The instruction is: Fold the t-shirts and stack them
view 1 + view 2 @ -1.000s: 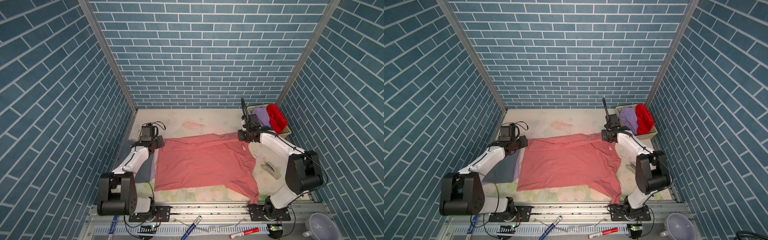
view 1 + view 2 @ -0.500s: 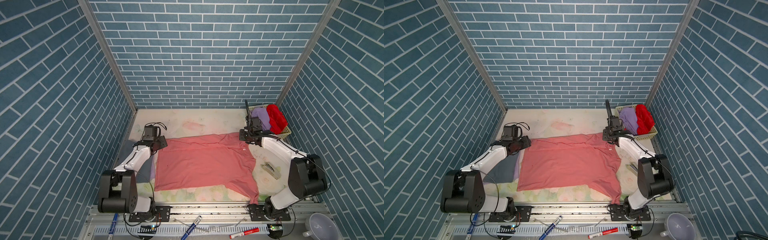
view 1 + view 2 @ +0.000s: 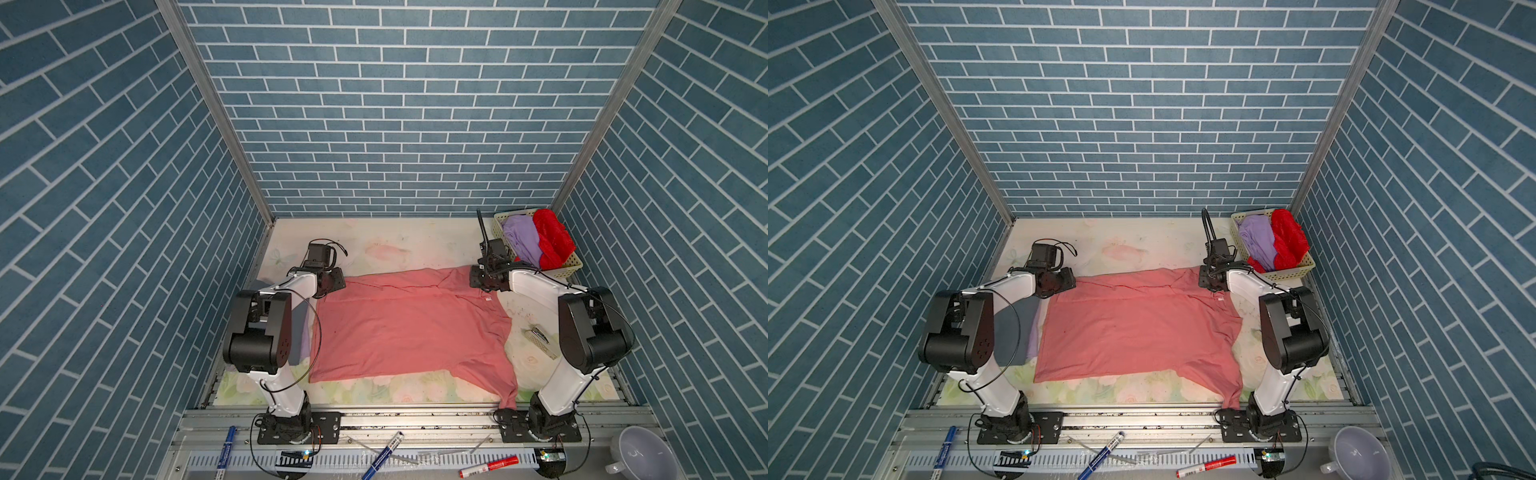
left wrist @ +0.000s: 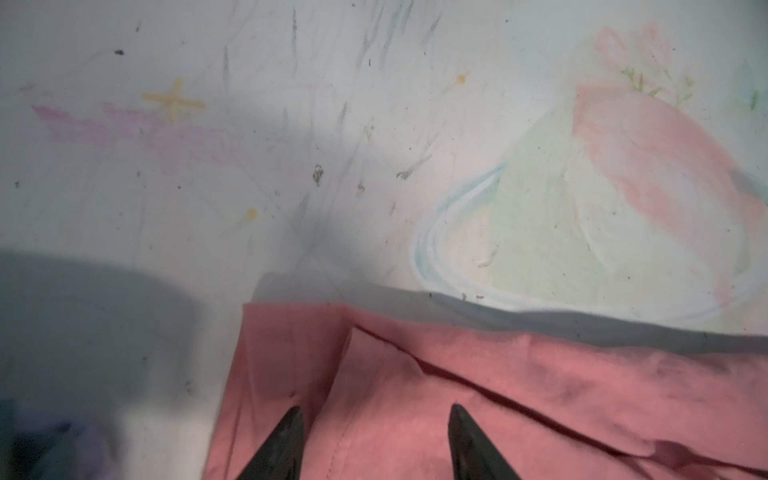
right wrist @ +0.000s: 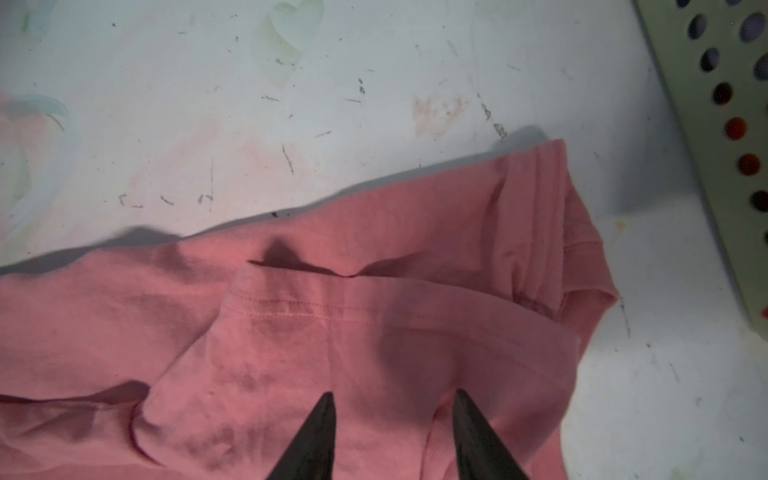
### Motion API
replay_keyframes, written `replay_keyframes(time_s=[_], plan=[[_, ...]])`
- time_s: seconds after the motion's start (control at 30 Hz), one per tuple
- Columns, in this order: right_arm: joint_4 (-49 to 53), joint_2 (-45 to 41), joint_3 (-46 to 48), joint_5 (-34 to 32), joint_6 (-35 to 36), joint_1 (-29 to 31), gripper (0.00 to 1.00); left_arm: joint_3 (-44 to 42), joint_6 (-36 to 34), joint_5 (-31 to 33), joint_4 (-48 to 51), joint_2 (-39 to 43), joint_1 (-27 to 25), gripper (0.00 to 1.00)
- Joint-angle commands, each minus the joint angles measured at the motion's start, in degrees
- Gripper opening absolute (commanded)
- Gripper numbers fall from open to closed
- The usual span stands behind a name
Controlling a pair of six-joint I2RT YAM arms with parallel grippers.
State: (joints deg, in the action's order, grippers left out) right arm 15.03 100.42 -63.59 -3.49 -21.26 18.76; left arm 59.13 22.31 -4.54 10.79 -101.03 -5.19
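A salmon pink t-shirt [image 3: 411, 332] [image 3: 1138, 332] lies spread flat across the table, its small white neck label [image 3: 487, 298] at the right edge. My left gripper [image 3: 338, 282] [image 3: 1071, 282] [image 4: 374, 411] hovers open over the shirt's far left corner, cloth lying flat under its tips. My right gripper [image 3: 473, 280] [image 3: 1202, 280] [image 5: 392, 399] is open over the far right corner, where a sleeve lies folded. A grey t-shirt [image 3: 1013, 328] on a lavender one [image 3: 1032, 336] lies under the left arm, partly hidden. A lavender t-shirt [image 3: 521, 241] and a red one [image 3: 552, 239] fill the basket.
The cream lattice basket [image 3: 569, 270] [image 5: 706, 166] stands at the back right corner, close to my right gripper. A small grey striped object [image 3: 540, 340] lies on the table by the right arm. Markers [image 3: 382, 455] and a mug [image 3: 640, 457] lie beyond the front rail. Brick walls enclose three sides.
Both grippers have moved down over the pink shirt's far corners, the left also to the right. The left arm's elbow has moved forward.
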Motion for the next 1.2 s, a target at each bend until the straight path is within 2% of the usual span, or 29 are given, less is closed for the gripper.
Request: replay_keyframes(time_s=[0.0,0.2,0.27,0.63,0.9,1.07,1.13,1.17], plan=[[1.21,0.73,-3.04,-1.94,-1.25,0.13,0.47,1.66,-1.78,1.11,-0.33,-1.84,-0.33,0.53],[1.79,2.01,-3.47,-2.92,-0.54,0.09,0.47,2.28,-3.57,1.87,-2.08,-4.09,-0.96,0.49],[1.63,2.36,-3.22,-3.10,-0.59,0.04,0.47,2.95,-3.91,2.07,-1.61,-4.84,-0.96,0.44],[0.80,2.98,-1.38,-3.16,-1.22,-0.13,0.47,0.28,-4.30,3.66,-2.50,0.51,-1.05,0.00],[1.72,2.68,-1.07,-3.25,-1.33,-0.22,0.45,-5.37,-4.67,3.33,0.52,11.81,-1.75,0.00],[3.64,0.79,0.34,-4.68,-1.41,-0.15,0.44,-12.15,-1.54,6.14,6.18,22.24,-2.49,0.00],[4.60,-1.12,1.74,-5.51,-1.42,-0.21,0.44,-15.58,0.22,8.84,9.46,26.96,-2.54,0.06],[5.26,-2.17,2.27,-6.02,-1.59,-0.22,0.44,-17.04,1.38,10.11,11.10,29.12,-2.54,0.15]])
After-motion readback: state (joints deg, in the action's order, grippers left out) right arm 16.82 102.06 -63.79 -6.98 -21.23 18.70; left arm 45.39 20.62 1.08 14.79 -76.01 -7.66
